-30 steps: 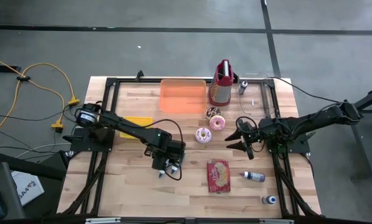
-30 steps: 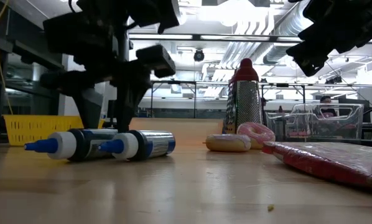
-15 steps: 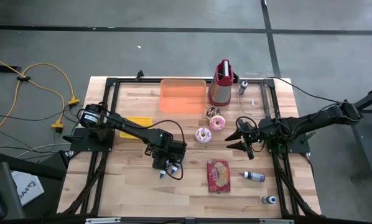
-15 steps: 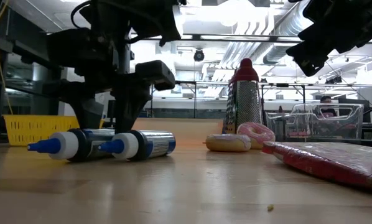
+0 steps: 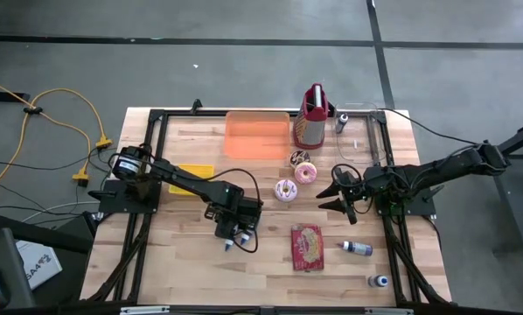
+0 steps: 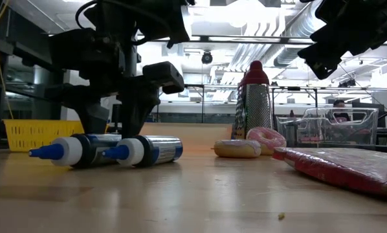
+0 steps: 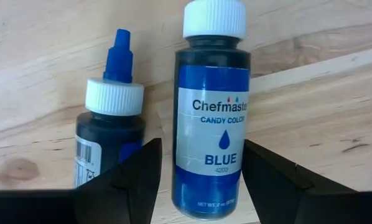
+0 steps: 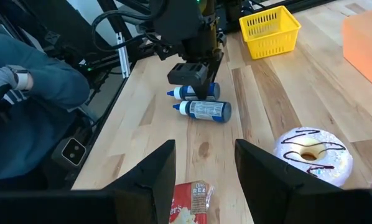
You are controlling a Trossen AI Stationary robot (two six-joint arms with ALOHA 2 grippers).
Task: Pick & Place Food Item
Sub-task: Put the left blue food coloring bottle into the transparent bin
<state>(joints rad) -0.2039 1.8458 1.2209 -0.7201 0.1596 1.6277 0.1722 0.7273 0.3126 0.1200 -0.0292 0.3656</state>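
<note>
over the blue bottle (image 7: 211, 118) the left gripper (image 7: 200, 177) has dropped lower, fingers apart.

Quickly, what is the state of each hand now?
Left hand: open, straddling the blue food colour bottle, not gripping.
Right hand: open, holding nothing.

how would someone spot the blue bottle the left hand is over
Find the left hand near the table's front. Two small blue bottles lie side by side under it. It is the bottle between the open fingers; its neighbour has a pointed blue tip too.
</note>
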